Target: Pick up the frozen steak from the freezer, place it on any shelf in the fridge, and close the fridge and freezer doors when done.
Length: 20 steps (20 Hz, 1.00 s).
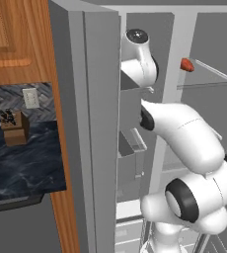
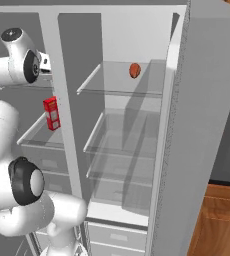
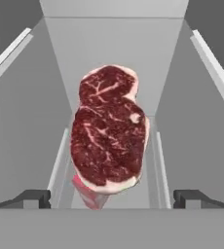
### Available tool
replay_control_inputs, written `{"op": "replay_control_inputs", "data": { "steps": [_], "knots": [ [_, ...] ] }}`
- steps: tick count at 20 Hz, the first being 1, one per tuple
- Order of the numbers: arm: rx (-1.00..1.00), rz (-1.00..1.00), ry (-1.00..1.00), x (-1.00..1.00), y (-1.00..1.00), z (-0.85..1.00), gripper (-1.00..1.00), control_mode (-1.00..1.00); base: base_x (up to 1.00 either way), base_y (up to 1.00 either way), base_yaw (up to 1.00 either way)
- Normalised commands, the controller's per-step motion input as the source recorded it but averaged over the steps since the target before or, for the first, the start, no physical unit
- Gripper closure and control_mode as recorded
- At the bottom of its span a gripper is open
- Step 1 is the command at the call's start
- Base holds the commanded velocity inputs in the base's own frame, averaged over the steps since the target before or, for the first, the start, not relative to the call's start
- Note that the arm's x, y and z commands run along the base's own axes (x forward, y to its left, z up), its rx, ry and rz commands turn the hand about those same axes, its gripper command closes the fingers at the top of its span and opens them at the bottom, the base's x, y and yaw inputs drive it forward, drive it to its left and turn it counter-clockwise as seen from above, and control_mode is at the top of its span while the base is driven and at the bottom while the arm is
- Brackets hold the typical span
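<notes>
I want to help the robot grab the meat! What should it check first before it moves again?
1. Is the steak straight ahead of the gripper? Ok: it sits centred between the two fingertips.
2. Are the fingers spread wide enough? Ok: the jaws stand open, wider than the steak.
3. Is the steak touched yet? Cannot tell how near it is.
4. Is the freezer door out of the way? Ok: it stands open.
5. Is a fridge shelf free for it? Ok: the middle glass shelf is bare.
6. Is the fridge door open? Ok.
</notes>
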Motion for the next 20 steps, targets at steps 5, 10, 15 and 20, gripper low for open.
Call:
{"op": "replay_control_inputs", "data": {
  "steps": [5,10,15,20],
  "knots": [
    [0.0,0.0,0.01,0.8,0.32,0.0,-1.0,-1.0,0.0,0.0,0.0],
    [0.0,0.0,0.11,0.46,0.01,-0.23,-1.0,-1.0,0.0,0.0,0.0],
    [0.0,0.0,0.11,0.1,0.0,-0.37,-1.0,-1.0,0.0,0.0,0.0],
    [0.0,0.0,0.03,0.0,-0.13,-0.63,1.0,-1.0,0.0,0.0,0.0]
  ]
}}
